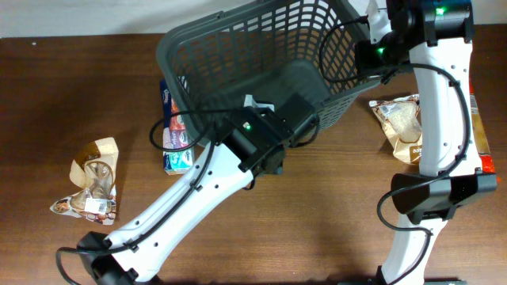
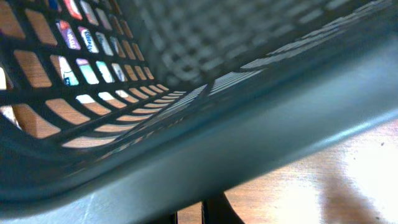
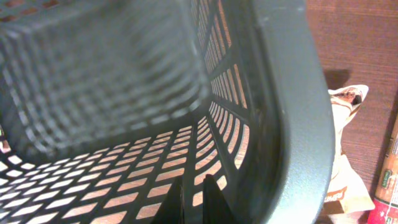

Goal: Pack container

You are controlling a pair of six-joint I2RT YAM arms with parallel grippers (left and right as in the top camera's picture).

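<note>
Grey shopping basket [image 1: 230, 59] upper centre, long axis left-right; left tool [image 2: 200, 214] closed at near rim, right tool [image 3: 193, 200] closed at right wall.

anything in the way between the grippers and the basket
Nothing visible stands between them. The left gripper is right at the near rim of the basket, and the right gripper is at its near right corner. Both appear shut on it.

Overhead: bright, even light from above, sharp; soft shadows on table [image 1: 333, 198] beside basket [image 1: 168, 49]. Wrist views: dimmer, basket's far lattice blurred, near rim smeared.
</note>
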